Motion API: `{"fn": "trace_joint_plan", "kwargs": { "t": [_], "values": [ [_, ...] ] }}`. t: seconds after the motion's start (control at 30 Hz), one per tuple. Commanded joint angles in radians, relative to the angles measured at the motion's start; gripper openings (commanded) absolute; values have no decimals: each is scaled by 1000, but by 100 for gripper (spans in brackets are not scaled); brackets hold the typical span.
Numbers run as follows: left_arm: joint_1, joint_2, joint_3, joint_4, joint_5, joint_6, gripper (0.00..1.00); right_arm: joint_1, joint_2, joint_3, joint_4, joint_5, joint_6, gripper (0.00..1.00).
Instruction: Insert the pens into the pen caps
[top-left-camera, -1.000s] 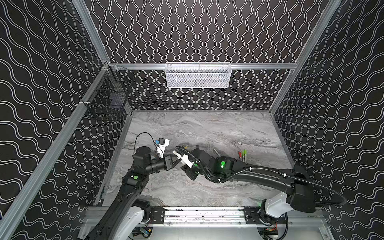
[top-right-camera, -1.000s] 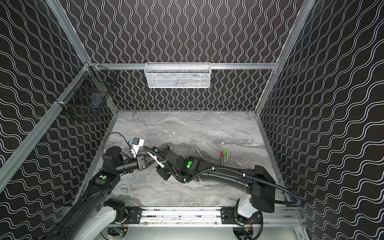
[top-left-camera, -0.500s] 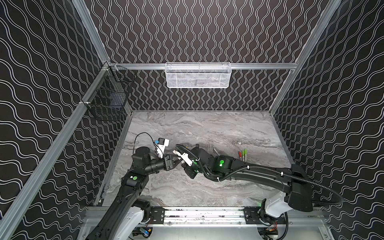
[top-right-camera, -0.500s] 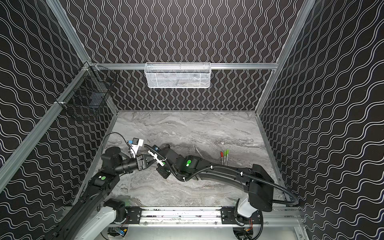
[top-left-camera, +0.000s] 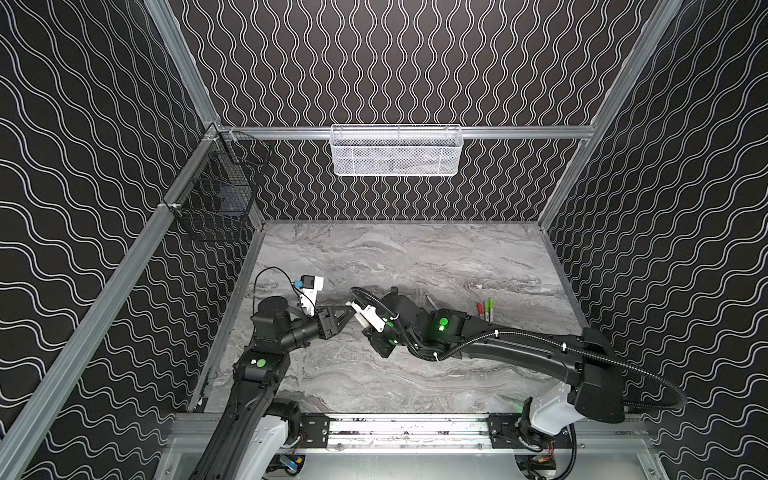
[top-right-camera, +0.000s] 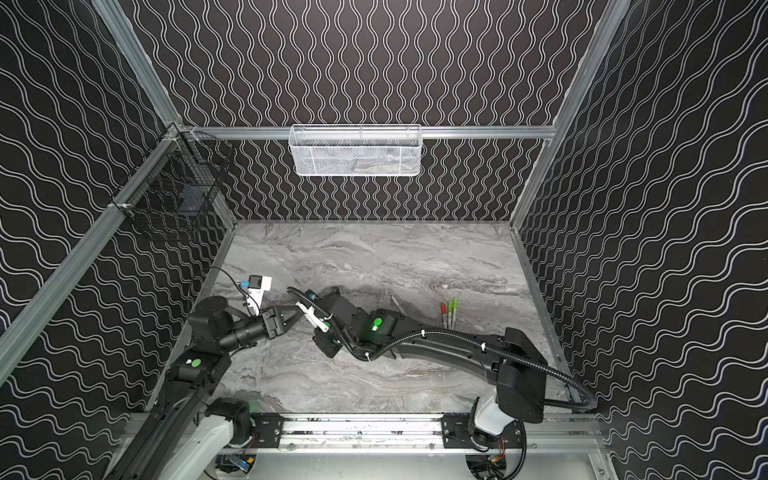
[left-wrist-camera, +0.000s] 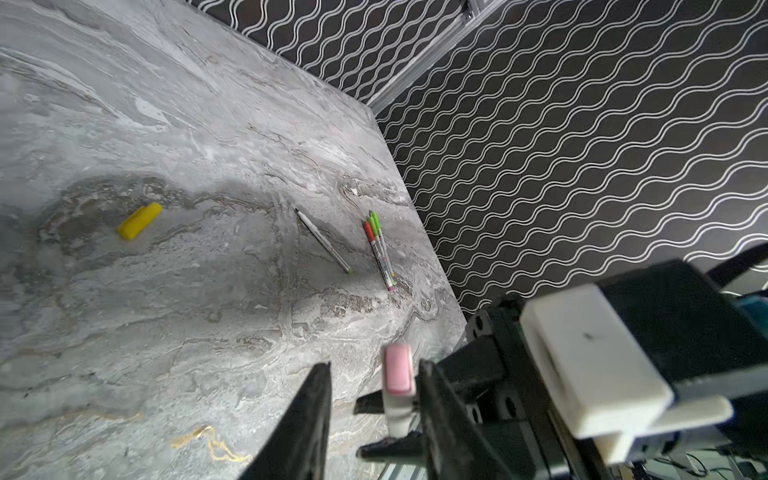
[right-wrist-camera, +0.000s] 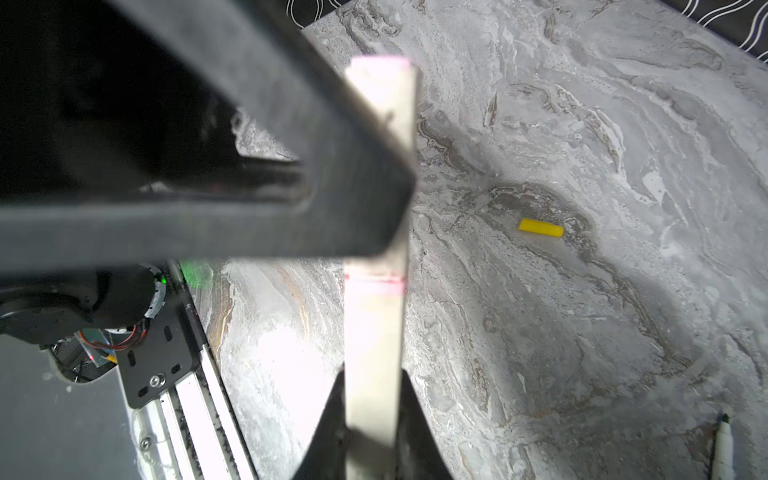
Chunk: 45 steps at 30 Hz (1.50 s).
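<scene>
Top views: left hand (top-left-camera: 349, 316) drawn back a little to the left, right arm (top-left-camera: 519, 345) holding about where it was a second ago, the two meeting left of the middle of the grey marbled bench (top-left-camera: 415, 257); far half lying open.
Left wrist: left hand's jaws standing apart around the pale pink-ended pen (left-wrist-camera: 398, 370).
Right wrist: right hand (right-wrist-camera: 372, 386) clamping that pen's barrel; short yellow plastic cap (right-wrist-camera: 540, 227) lying loose beyond.

Worktop (top-left-camera: 415, 257): three pens (left-wrist-camera: 380, 251) lie side by side near its right edge. A single pen (left-wrist-camera: 322, 240) lies just left of them, apart. A loose cap (left-wrist-camera: 139, 220) lies further left, mid-worktop.
</scene>
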Motion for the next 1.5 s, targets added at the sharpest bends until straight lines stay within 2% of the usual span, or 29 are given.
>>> {"fn": "trace_joint_plan", "kwargs": {
  "t": [0.0,0.13,0.37,0.47,0.73,1.0,1.17,1.33,1.47],
  "values": [
    [11,1,-7,38,11,-2,31,1,-3,4,-16,-5,3,5],
    [14,4,-17,80,40,-18,25,1,-5,3,-11,-8,2,5],
    [13,46,-42,175,115,-53,0,1,2,26,2,-9,2,3],
    [13,50,-45,191,128,-59,0,1,9,49,6,-6,1,0],
    [-11,52,-45,185,127,-53,0,-4,22,124,28,29,-28,0],
    [-39,46,-46,180,118,-47,0,-43,59,268,70,-15,-122,0],
    [-50,51,-45,179,120,-46,0,-59,91,338,85,-61,-137,0],
    [-52,65,-54,214,132,-65,0,-59,85,309,108,-68,-125,0],
    [-51,81,-57,246,147,-84,0,-59,9,187,199,-85,-123,0]
  ]
}}
